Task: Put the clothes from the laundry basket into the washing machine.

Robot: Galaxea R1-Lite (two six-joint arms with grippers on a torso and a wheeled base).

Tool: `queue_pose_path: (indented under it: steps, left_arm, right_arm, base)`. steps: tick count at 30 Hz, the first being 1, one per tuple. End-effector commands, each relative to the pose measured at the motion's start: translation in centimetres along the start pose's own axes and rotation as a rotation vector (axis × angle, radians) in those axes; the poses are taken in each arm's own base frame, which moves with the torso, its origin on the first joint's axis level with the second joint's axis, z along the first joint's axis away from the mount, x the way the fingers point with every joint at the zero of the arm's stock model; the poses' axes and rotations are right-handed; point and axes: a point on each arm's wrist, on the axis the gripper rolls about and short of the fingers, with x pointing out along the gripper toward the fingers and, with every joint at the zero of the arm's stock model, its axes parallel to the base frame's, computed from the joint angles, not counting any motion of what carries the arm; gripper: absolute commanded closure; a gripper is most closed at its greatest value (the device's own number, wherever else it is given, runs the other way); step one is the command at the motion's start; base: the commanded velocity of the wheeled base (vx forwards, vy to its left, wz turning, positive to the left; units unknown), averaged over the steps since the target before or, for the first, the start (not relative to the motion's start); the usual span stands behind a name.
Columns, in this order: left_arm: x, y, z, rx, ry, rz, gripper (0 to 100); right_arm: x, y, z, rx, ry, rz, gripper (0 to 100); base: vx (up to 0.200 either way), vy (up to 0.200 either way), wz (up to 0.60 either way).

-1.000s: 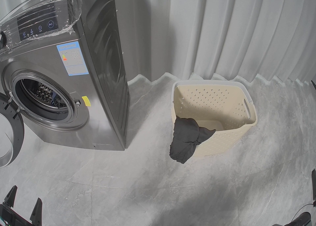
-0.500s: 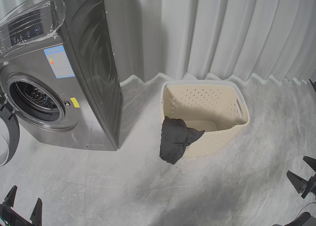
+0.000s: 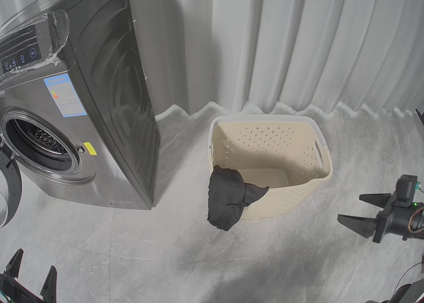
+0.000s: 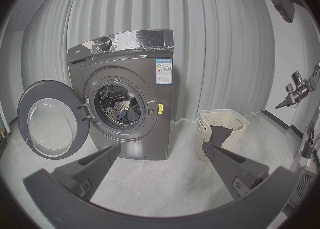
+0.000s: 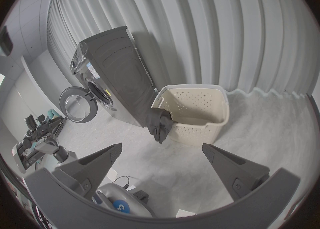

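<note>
Nearest, the left end effector (image 3: 34,269) and the right end effector (image 3: 351,207) are held wide open and empty. Beyond, one dark garment (image 3: 226,198) is draped over the 7 o'clock corner of the one laundry basket (image 3: 265,140); it is judged soft and light, best pinched at its bunched fold. At 10 o'clock, one washing machine (image 3: 110,96) is seen open.

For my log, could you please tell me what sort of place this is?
Likely a laundry corner: a washing machine with its door open, a laundry basket beside it, curtains behind.
</note>
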Motion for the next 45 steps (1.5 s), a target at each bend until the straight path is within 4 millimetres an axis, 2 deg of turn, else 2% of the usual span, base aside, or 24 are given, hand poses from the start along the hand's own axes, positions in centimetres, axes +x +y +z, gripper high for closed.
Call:
queue_pose_path:
  steps: [1,7,10,19,24,32,45]
  left_arm:
    - [0.0,0.0,-0.5,-0.005,0.002,0.002,0]
    - [0.0,0.0,-0.5,-0.001,0.002,0.000,0]
    - [0.0,0.0,-0.5,0.002,0.002,0.000,0]
    - [0.0,0.0,-0.5,-0.002,0.002,0.002,0]
    - [0.0,0.0,-0.5,-0.002,0.003,0.003,0]
    - [0.0,0.0,-0.5,0.001,0.003,0.003,0]
    - [0.0,0.0,-0.5,-0.002,0.003,0.003,0]
  right_arm:
    - [7.2,0.4,-0.5,0.034,0.132,0.040,0]
    - [10.0,1.1,-1.6,0.020,0.162,0.001,0]
    - [10.7,1.0,-1.8,0.018,0.165,-0.001,0]
    - [13.9,0.8,-2.6,0.013,0.166,-0.027,0]
    - [16.4,0.6,-3.1,0.008,0.153,-0.025,0]
    - [18.7,0.6,-4.6,-0.007,0.192,-0.065,0]
    - [21.9,0.0,-5.3,-0.005,0.205,-0.096,0]
  base:
    - [0.000,0.000,0.00]
    - [0.000,0.100,0.00]
    - [0.000,0.200,0.00]
    - [0.000,0.000,0.00]
    - [0.000,0.000,0.00]
    - [0.000,0.000,0.00]
    - [0.000,0.000,0.00]
